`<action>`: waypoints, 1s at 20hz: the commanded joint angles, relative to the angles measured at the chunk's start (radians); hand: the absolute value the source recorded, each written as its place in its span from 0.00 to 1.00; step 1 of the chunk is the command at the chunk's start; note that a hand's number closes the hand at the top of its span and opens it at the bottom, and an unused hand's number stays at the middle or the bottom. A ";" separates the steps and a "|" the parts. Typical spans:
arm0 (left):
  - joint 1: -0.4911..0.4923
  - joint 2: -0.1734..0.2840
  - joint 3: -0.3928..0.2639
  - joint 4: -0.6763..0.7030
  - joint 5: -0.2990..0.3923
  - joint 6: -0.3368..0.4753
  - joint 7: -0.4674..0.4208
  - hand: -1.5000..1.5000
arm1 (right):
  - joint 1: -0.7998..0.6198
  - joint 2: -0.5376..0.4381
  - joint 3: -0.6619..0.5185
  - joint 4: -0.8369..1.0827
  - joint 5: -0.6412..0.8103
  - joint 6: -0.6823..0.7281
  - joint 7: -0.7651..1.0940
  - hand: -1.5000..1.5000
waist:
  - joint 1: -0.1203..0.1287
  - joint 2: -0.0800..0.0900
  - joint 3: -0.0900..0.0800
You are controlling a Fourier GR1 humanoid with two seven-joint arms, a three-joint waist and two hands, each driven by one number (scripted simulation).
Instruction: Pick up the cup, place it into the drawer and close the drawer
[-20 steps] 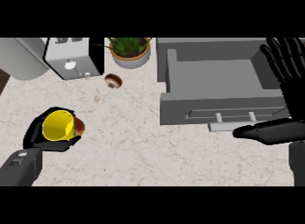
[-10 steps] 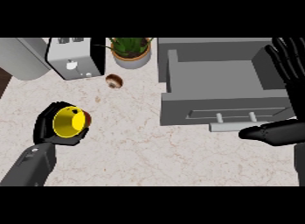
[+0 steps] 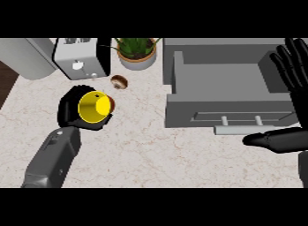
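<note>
Our left hand (image 3: 75, 108) curls round the yellow cup (image 3: 94, 107), left of the open drawer (image 3: 224, 90), over the table (image 3: 149, 150). Our right hand (image 3: 298, 75) rests open, fingers up, at the drawer's right. Beyond the cup stand a toaster (image 3: 81, 57), a plant (image 3: 137, 50) and a small brown thing (image 3: 119, 81).

So the cup (image 3: 95, 107) is bright yellow, tipped so its open mouth faces the camera, held above the marbled counter left of center. The grey drawer (image 3: 228, 95) sits pulled open on the right, its inside bare, with a light bar handle across its front.
</note>
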 commanded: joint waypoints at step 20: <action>-0.523 -0.133 -0.374 -0.326 0.112 0.438 0.674 1.00 | 0.036 0.000 -0.008 0.013 0.019 0.008 -0.048 0.00 | -0.021 0.000 0.001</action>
